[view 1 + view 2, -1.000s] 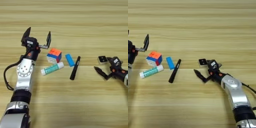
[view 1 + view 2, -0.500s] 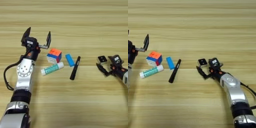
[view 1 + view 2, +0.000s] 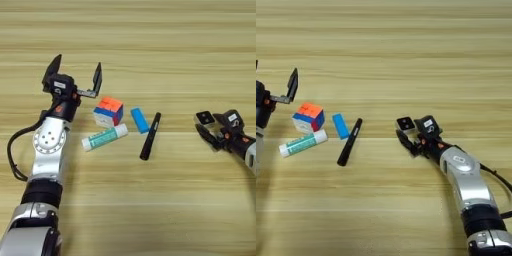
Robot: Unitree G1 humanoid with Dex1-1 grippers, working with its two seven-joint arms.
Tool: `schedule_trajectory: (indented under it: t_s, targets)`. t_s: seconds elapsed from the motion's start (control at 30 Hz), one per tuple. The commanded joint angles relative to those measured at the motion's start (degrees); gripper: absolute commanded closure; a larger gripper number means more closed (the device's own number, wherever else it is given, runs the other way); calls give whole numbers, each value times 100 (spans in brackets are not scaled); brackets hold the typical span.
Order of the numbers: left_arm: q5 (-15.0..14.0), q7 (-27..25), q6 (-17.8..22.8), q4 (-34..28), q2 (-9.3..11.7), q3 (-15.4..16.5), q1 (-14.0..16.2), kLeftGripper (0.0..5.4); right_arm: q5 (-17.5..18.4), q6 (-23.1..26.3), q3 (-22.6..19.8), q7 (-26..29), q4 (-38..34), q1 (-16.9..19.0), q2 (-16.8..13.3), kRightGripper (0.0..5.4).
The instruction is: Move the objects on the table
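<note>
A black square block with a white rim and two dots lies flat on the table at the right. My right gripper is closing on it, the lower finger against its near edge and the upper finger behind it. At the left, my left gripper stands open and empty, up and left of a multicoloured puzzle cube. A blue block lies right of the cube, and a black marker slants beside that. A white-teal glue stick lies in front of the cube.
The cube, blue block, marker and glue stick form a tight cluster left of centre. Bare wood lies between the marker and the right gripper. A black cable loops beside the left arm.
The right gripper's lower finger has drawn up toward the black square block, narrowing the gap around it. The block has stayed in place. The left arm has not moved.
</note>
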Motion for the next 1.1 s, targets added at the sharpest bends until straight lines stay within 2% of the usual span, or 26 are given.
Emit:
schedule_trajectory:
  t_s: [0.03,0.17,0.67,1.1]
  targets:
    - [-15,-21,78,-14,21,-22,-30,0,-87,111,25,-3,-22,95,-60,253]
    - [-4,-9,87,-14,18,-25,-40,0,-94,115,7,-12,-15,81,-88,292]
    - [1,-10,80,55,14,-29,-109,0,-96,15,7,6,9,-17,-93,293]
    - [-61,-146,19,8,-21,-84,-62,0,52,18,20,275,-994,234,-143,293]
